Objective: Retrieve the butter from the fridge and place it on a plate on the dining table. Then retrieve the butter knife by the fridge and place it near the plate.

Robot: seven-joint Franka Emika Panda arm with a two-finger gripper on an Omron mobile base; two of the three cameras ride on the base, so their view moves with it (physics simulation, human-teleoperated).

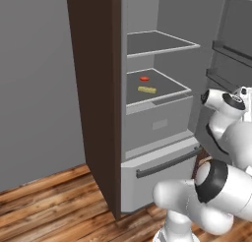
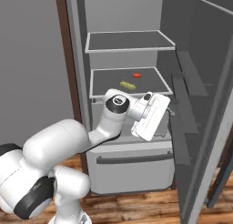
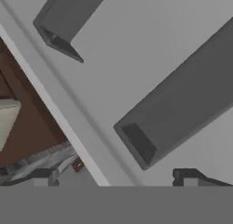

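With the fridge (image 2: pixel 136 127) door open, butter (image 2: pixel 128 85) sat on the lower shelf (image 2: pixel 109 84); your fingers (image 3: pixel 113 175) were spread wide, empty. Next you needed to move over to the door bins.

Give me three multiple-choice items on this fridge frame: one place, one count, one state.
1. Where is the butter?
A. lower shelf
B. upper shelf
C. floor

2. How many items lie on that lower shelf?
A. one
B. two
C. four

3. How is the fridge?
A. door shut
B. door open
C. drawer pulled out

Key:
1 A: the yellow stick lies on the lower shelf, the upper shelf bare.
2 B: the butter plus a small red item.
3 B: the shelves show, the lower drawer is closed.
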